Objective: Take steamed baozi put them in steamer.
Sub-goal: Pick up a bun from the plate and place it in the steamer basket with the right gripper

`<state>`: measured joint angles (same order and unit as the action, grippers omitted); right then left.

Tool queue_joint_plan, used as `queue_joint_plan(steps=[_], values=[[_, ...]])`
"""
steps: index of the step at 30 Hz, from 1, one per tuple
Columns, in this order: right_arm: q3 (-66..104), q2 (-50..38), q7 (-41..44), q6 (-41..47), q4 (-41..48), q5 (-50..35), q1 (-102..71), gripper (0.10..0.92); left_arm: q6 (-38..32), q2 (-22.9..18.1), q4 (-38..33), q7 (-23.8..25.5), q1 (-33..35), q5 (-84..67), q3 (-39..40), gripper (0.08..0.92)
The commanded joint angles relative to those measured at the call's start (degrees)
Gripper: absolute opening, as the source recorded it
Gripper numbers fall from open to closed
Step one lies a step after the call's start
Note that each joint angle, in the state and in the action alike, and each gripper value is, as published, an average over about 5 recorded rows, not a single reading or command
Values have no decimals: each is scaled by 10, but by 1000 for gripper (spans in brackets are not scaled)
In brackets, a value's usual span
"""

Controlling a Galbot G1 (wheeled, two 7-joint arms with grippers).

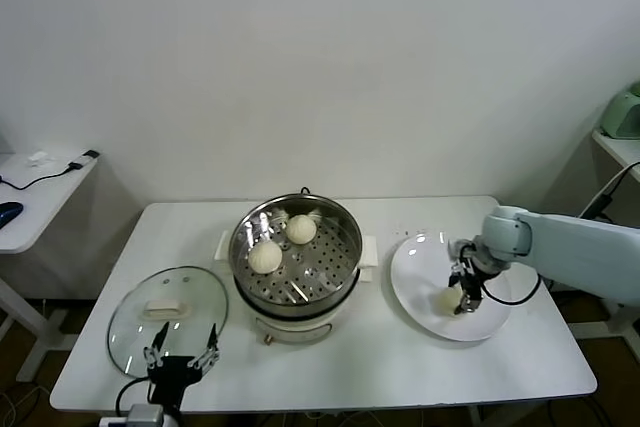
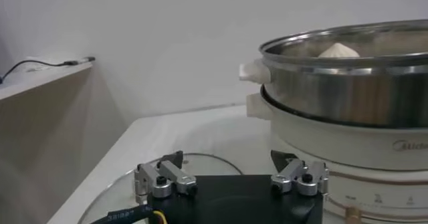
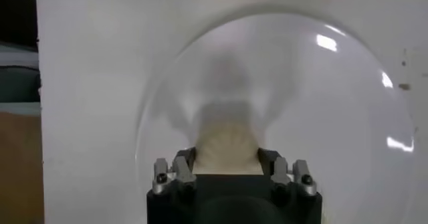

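Observation:
The steamer (image 1: 345, 247), a shiny steel pot on a cream base, stands mid-table with two cream-white baozi (image 1: 265, 257) (image 1: 302, 229) on its perforated floor. One of them shows over the rim in the left wrist view (image 2: 340, 50). A third baozi (image 1: 445, 300) lies on the white plate (image 1: 420, 257) at the right. My right gripper (image 1: 458, 292) is down on the plate with its fingers closed against both sides of this baozi (image 3: 227, 142). My left gripper (image 1: 180, 355) is parked open and empty at the table's front left, over the lid's edge.
The round glass lid (image 1: 165, 312) with a cream handle lies flat left of the steamer, and also shows in the left wrist view (image 2: 120, 192). A side table with a cable (image 1: 40, 177) stands at the far left. A green appliance (image 1: 625, 112) sits at the far right.

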<state>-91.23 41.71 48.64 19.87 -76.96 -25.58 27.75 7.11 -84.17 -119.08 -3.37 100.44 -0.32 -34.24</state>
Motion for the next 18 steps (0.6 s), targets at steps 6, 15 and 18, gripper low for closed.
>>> queue_joint_plan(steps=[6,15,18], values=[[-99,128,100,-107,-7,-67,326,641,2,2,-11,1,1,0,3,823],[5,237,100,-260,-88,-44,347,645,1,4,-11,1,2,-1,4,823],[18,261,101,-310,-116,0,315,645,1,4,-11,1,2,-1,4,823]])
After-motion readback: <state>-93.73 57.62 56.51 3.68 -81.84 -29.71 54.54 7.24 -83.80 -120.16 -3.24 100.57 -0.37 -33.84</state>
